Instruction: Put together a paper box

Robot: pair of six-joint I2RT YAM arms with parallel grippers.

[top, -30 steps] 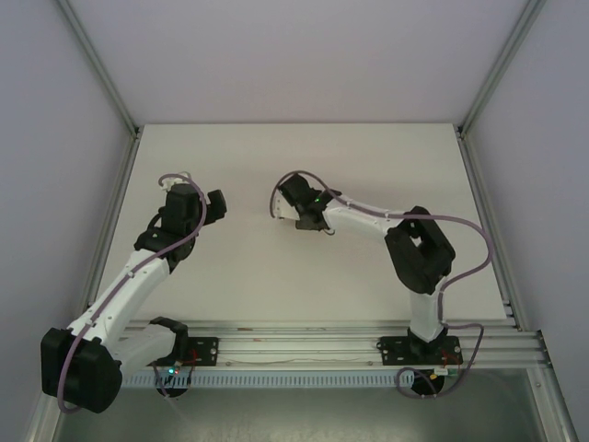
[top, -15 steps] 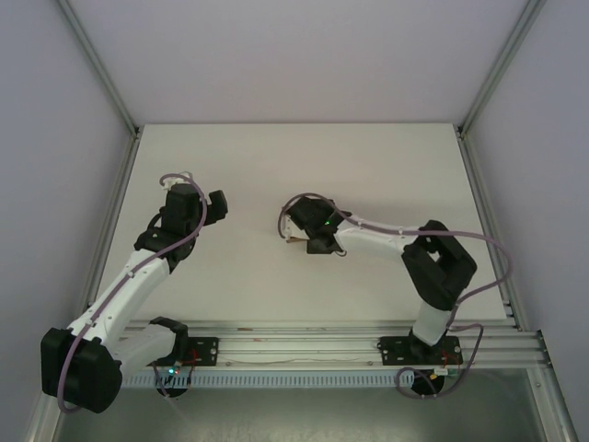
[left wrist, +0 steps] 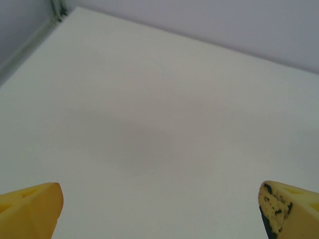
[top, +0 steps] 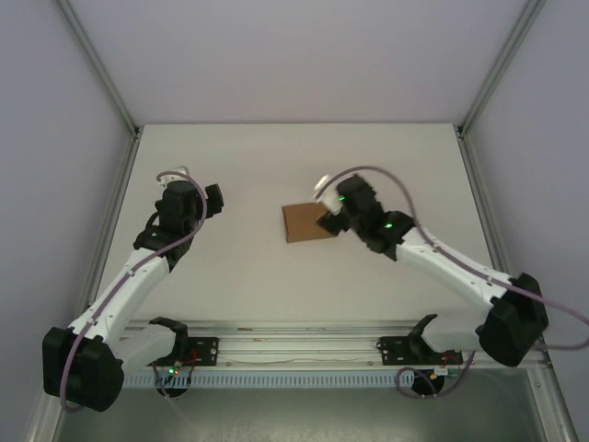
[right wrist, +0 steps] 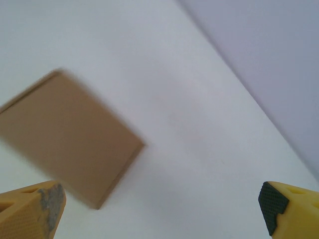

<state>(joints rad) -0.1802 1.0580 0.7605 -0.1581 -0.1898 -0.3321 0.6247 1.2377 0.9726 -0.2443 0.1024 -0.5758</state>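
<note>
Top external view: the paper box lies flat on the white table a little right of centre, well apart from the left arm. Its long axis runs across the table from left to right, tilted slightly, with its broad brown face up. The right arm reaches from its base at the near right corner diagonally up and left, stretched out well above the table. Its wrist ends over the box's right end and covers that edge, but does not touch the cardboard. In the right wrist view the right gripper is spread wide with only table between its yellow fingertips. The box sits beyond and to the left, blurred, with one corner cut off by the frame edge. Flaps or slots cannot be made out. The left arm is bent, its wrist raised at the left-middle of the table and turned toward the back of the table. The left gripper is likewise spread wide over bare table.
</note>
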